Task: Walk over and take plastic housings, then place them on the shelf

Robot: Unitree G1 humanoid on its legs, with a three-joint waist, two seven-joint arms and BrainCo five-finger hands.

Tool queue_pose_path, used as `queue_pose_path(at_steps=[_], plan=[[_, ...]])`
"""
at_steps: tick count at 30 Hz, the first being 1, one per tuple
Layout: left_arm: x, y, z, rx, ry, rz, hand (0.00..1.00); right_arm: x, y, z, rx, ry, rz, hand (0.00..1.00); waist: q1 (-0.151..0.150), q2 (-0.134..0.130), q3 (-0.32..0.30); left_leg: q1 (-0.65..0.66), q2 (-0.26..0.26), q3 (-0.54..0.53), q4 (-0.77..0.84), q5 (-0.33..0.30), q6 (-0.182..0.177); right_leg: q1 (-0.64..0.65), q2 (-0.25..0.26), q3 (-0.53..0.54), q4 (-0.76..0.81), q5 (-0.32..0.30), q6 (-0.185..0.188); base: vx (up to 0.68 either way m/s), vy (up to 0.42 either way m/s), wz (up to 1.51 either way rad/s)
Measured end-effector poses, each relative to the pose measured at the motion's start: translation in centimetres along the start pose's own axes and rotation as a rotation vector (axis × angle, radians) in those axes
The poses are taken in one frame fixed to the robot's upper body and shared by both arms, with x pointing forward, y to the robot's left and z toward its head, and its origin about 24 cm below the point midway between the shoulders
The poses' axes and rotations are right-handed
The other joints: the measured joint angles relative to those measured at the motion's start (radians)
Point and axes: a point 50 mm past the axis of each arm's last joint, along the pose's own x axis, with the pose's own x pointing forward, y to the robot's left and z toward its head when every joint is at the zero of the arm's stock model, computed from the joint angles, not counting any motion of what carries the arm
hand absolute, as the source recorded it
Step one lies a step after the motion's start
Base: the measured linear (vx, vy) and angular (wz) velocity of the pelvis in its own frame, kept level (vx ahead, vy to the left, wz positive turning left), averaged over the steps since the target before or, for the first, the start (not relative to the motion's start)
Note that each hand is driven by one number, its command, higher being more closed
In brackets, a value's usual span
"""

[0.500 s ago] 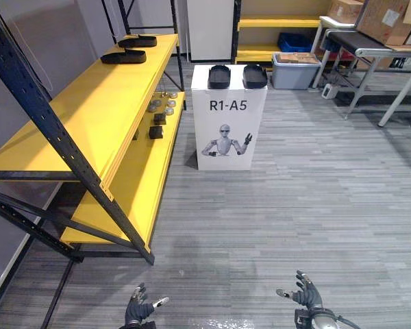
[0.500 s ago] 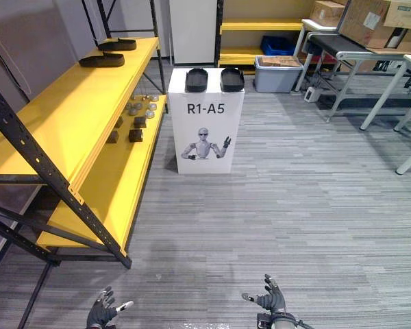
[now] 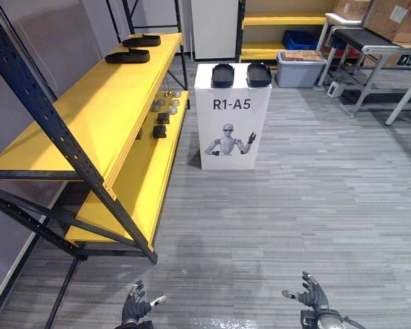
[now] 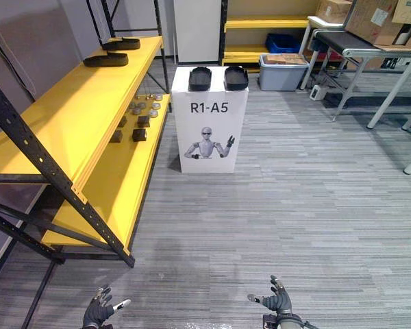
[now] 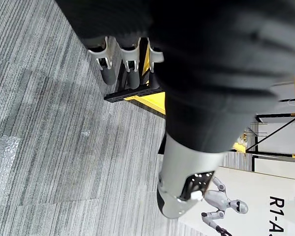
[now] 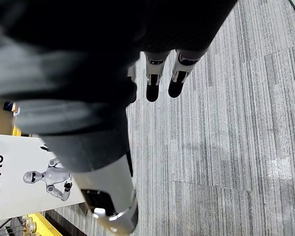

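Silver, dark-tipped fingers; seemingly ribbed covers

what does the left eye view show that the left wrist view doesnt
Left eye view: two black plastic housings on top of the white box, two more housings on the top level of the yellow shelf, small parts on its lower level, and the open right hand. Left wrist view: a close look along the left hand, fingers straight, holding nothing. Both: that hand, the box's robot picture, part of the shelf, the grey floor.
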Motion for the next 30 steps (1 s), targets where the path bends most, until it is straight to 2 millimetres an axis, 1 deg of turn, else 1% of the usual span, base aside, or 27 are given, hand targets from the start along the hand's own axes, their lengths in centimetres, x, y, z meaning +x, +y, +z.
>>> queue_pose_path(at_steps=[5, 10, 12, 14, 15, 16, 17, 18, 19, 20, 21, 22, 23, 24, 25, 26, 27, 28, 29, 30], plan=[[0.0, -0.1, -0.2, -0.001, 0.009, 0.0, 0.0, 0.1, -0.7, 0.0, 0.047, 0.007, -0.041, 0.0, 0.001, 0.002, -0.001, 0.001, 0.002, 0.02, -0.012, 0.0, -0.001, -0.01, 0.003, 0.022, -0.005, 0.001, 0.0, 0.01, -0.005, -0.1], [0.1, -0.3, -0.2, 0.002, 0.013, -0.008, 0.0, 0.3, -0.6, 0.3, 0.07, -0.002, -0.047, 0.0, 0.001, 0.004, -0.001, -0.007, 0.005, 0.047, -0.021, -0.004, -0.007, -0.026, 0.005, 0.044, -0.019, 0.008, 0.006, 0.02, 0.002, -0.18], [0.1, -0.3, -0.1, 0.002, 0.011, -0.007, 0.0, 0.5, -0.4, 0.8, 0.071, -0.014, -0.044, 0.0, 0.0, 0.005, -0.002, -0.017, 0.007, 0.06, -0.017, -0.01, -0.006, -0.04, 0.007, 0.058, -0.018, 0.009, 0.007, 0.02, 0.008, -0.2], [0.2, -0.4, 0.0, 0.002, 0.007, -0.008, 0.0, 0.7, -0.4, 1.1, 0.073, -0.023, -0.052, 0.0, 0.001, 0.006, 0.0, -0.036, 0.009, 0.071, 0.005, -0.027, 0.0, -0.055, 0.007, 0.07, -0.018, 0.009, 0.008, 0.03, 0.011, -0.18], [0.1, -0.3, 0.0, 0.002, 0.009, -0.005, 0.0, 0.7, -0.4, 1.2, 0.073, -0.026, -0.054, 0.0, 0.008, 0.008, 0.002, -0.038, 0.011, 0.083, 0.019, -0.04, -0.002, -0.056, 0.009, 0.083, -0.018, 0.009, 0.008, 0.05, 0.023, -0.26], [0.1, -0.3, -0.1, 0.001, 0.011, 0.0, 0.0, 0.7, -0.4, 1.3, 0.074, -0.028, -0.058, 0.0, 0.011, 0.011, 0.002, -0.05, 0.014, 0.09, 0.049, -0.063, 0.002, -0.055, 0.01, 0.087, -0.018, 0.008, 0.011, 0.06, 0.031, -0.24], [0.1, -0.3, 0.0, 0.0, 0.008, 0.003, 0.0, 0.8, -0.4, 1.4, 0.073, -0.03, -0.062, 0.0, 0.013, 0.014, 0.003, -0.073, 0.017, 0.093, 0.091, -0.09, 0.006, -0.062, 0.01, 0.088, -0.014, 0.002, 0.019, 0.06, 0.037, -0.19], [0.2, -0.3, 0.2, -0.004, -0.001, 0.006, 0.0, 0.9, -0.4, 1.6, 0.074, -0.036, -0.061, 0.0, 0.017, 0.02, 0.005, -0.1, 0.024, 0.102, 0.134, -0.119, 0.009, -0.082, 0.012, 0.093, 0.014, -0.015, 0.037, 0.06, 0.037, -0.16], [0.2, -0.3, 0.3, -0.006, -0.004, 0.007, 0.0, 1.0, -0.3, 1.9, 0.075, -0.043, -0.059, 0.0, 0.019, 0.025, 0.008, -0.114, 0.028, 0.105, 0.161, -0.135, 0.011, -0.096, 0.013, 0.096, 0.049, -0.033, 0.048, 0.08, 0.045, -0.17], [0.2, -0.4, 0.4, -0.006, -0.007, 0.008, 0.0, 1.2, -0.2, 2.3, 0.076, -0.053, -0.057, 0.0, 0.018, 0.03, 0.014, -0.13, 0.03, 0.106, 0.194, -0.161, 0.015, -0.131, 0.013, 0.095, 0.123, -0.072, 0.062, 0.07, 0.035, -0.11], [0.2, -0.4, 0.4, -0.007, -0.008, 0.008, 0.0, 1.3, -0.2, 2.5, 0.076, -0.058, -0.057, 0.0, 0.017, 0.032, 0.021, -0.134, 0.03, 0.108, 0.22, -0.183, 0.023, -0.17, 0.009, 0.081, 0.22, -0.108, 0.087, 0.08, 0.051, -0.07], [0.2, -0.4, 0.4, -0.007, -0.009, 0.011, 0.0, 1.3, -0.1, 2.6, 0.077, -0.059, -0.055, 0.0, 0.018, 0.032, 0.025, -0.126, 0.029, 0.11, 0.23, -0.2, 0.022, -0.217, 0.001, 0.065, 0.338, -0.135, 0.106, 0.09, 0.06, -0.04], [0.4, -0.4, 0.7, -0.006, -0.016, 0.014, 0.0, 1.4, 0.1, 2.7, 0.079, -0.06, -0.053, 0.0, 0.019, 0.033, 0.038, -0.1, 0.028, 0.106, 0.233, -0.22, 0.031, -0.293, -0.015, 0.021, 0.523, -0.147, 0.119, 0.14, 0.082, 0.07], [0.5, -0.3, 0.9, 0.0, -0.018, 0.02, 0.0, 1.3, 0.2, 2.6, 0.08, -0.051, -0.051, 0.0, 0.019, 0.03, 0.049, -0.07, 0.026, 0.096, 0.235, -0.24, 0.047, -0.355, -0.043, -0.039, 0.664, -0.168, 0.118, 0.17, 0.07, 0.12], [0.6, -0.3, 0.8, 0.003, -0.015, 0.024, 0.0, 1.3, 0.2, 2.5, 0.079, -0.045, -0.051, 0.0, 0.019, 0.031, 0.05, -0.06, 0.026, 0.091, 0.236, -0.249, 0.052, -0.378, -0.055, -0.068, 0.689, -0.176, 0.114, 0.23, 0.055, 0.21], [0.6, -0.2, 1.0, 0.009, -0.018, 0.023, 0.0, 1.4, 0.3, 2.6, 0.076, -0.046, -0.05, 0.0, 0.014, 0.031, 0.053, -0.042, 0.028, 0.08, 0.235, -0.265, 0.055, -0.424, -0.075, -0.111, 0.679, -0.182, 0.104, 0.29, 0.017, 0.22], [0.9, -0.3, 1.4, 0.011, -0.03, 0.017, 0.0, 1.5, 0.4, 2.9, 0.068, -0.055, -0.047, 0.0, 0.009, 0.027, 0.065, -0.018, 0.036, 0.074, 0.227, -0.269, 0.05, -0.466, -0.083, -0.14, 0.622, -0.178, 0.095, 0.31, -0.008, 0.26], [1.1, -0.3, 1.7, 0.01, -0.038, 0.015, 0.0, 1.6, 0.5, 3.2, 0.066, -0.062, -0.044, 0.0, 0.004, 0.027, 0.074, -0.003, 0.044, 0.068, 0.221, -0.272, 0.048, -0.481, -0.078, -0.151, 0.571, -0.173, 0.089, 0.37, -0.046, 0.39], [1.5, -0.5, 2.4, 0.004, -0.056, 0.011, 0.0, 1.8, 0.6, 3.7, 0.072, -0.074, -0.042, 0.0, -0.006, 0.034, 0.088, 0.025, 0.065, 0.048, 0.195, -0.272, 0.039, -0.505, -0.061, -0.167, 0.426, -0.135, 0.072, 0.45, -0.085, 0.47], [1.9, -0.8, 3.1, 0.0, -0.076, 0.006, 0.0, 1.9, 0.6, 3.9, 0.072, -0.08, -0.045, 0.0, -0.013, 0.029, 0.095, 0.05, 0.078, 0.031, 0.165, -0.271, 0.023, -0.516, -0.048, -0.168, 0.304, -0.082, 0.068, 0.6, -0.152, 0.68]])
